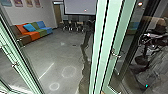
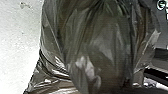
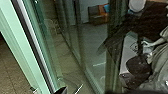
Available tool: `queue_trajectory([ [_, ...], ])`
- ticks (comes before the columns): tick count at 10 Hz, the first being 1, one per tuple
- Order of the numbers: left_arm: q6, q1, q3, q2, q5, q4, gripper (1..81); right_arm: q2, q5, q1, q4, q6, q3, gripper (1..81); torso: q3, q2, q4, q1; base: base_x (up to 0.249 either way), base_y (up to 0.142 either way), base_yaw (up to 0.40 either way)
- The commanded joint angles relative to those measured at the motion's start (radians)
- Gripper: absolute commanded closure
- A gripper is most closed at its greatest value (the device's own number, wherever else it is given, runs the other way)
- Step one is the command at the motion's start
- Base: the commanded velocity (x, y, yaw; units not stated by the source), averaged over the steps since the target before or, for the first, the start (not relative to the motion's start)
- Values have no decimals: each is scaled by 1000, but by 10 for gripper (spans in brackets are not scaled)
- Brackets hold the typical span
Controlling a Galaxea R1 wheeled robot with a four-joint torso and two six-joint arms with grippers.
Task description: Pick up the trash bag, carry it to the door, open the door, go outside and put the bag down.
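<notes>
Standing in here, I see muted light across the grey floor [image 1: 60,55], cut by a bright streak [image 1: 46,71] and pale rings [image 1: 68,71], while the green door frame [image 1: 100,45] gleams. In the right wrist view, dark glass [image 3: 92,45] carries ghostly reflections; in the left, the crinkled bag [image 2: 100,45] glints against a washed-out pale surface [image 2: 15,50].
</notes>
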Motion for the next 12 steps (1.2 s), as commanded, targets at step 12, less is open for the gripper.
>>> queue_trajectory([
  [12, -3, -31, -1, -3, 73, -10, 811, -310, -64, 213, -186, -16, 58, 10, 0, 0, 0, 0, 0, 0, 0],
])
